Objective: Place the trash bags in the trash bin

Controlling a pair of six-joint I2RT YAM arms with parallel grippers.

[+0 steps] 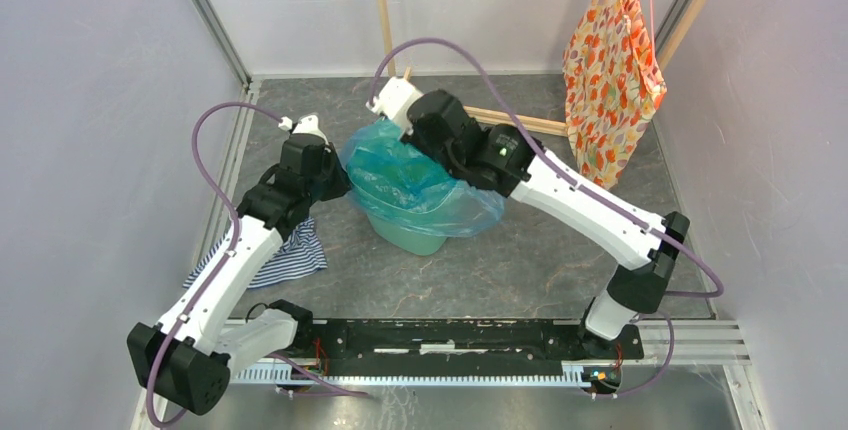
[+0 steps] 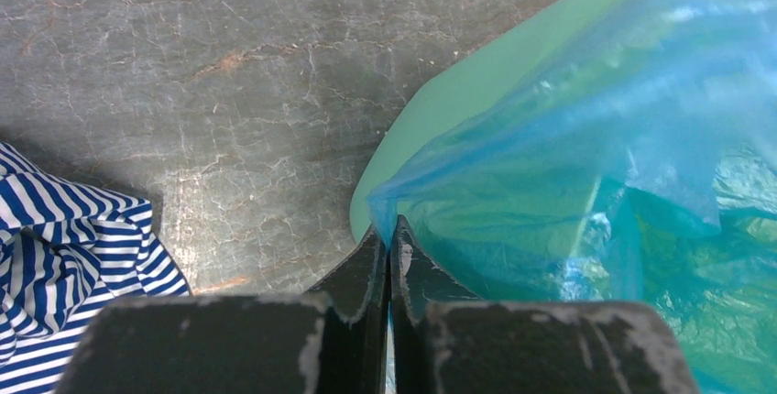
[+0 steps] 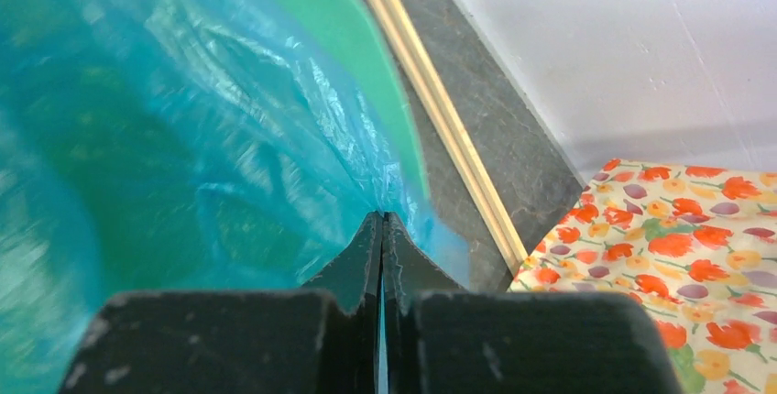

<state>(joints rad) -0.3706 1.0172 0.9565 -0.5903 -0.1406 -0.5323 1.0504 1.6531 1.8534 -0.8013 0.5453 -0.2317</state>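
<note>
The light-blue translucent trash bag [image 1: 420,180] lies spread over the mint-green trash bin [image 1: 415,238] in the middle of the table, draping over the rim. My left gripper [image 2: 389,229] is shut on the bag's left edge [image 2: 513,183], just outside the bin's rim [image 2: 431,110]. On the bin's far right side my right gripper [image 3: 381,220] is shut on the bag's film [image 3: 211,137], with the bin's green rim [image 3: 339,37] beyond it. In the top view only the right gripper is hidden behind its wrist.
A blue-and-white striped cloth [image 1: 290,258] lies by the left arm, also at the left wrist view's lower left as striped cloth [image 2: 64,266]. An orange floral fabric [image 1: 612,80] hangs at the back right. Wooden slats [image 3: 440,110] lie on the table behind the bin.
</note>
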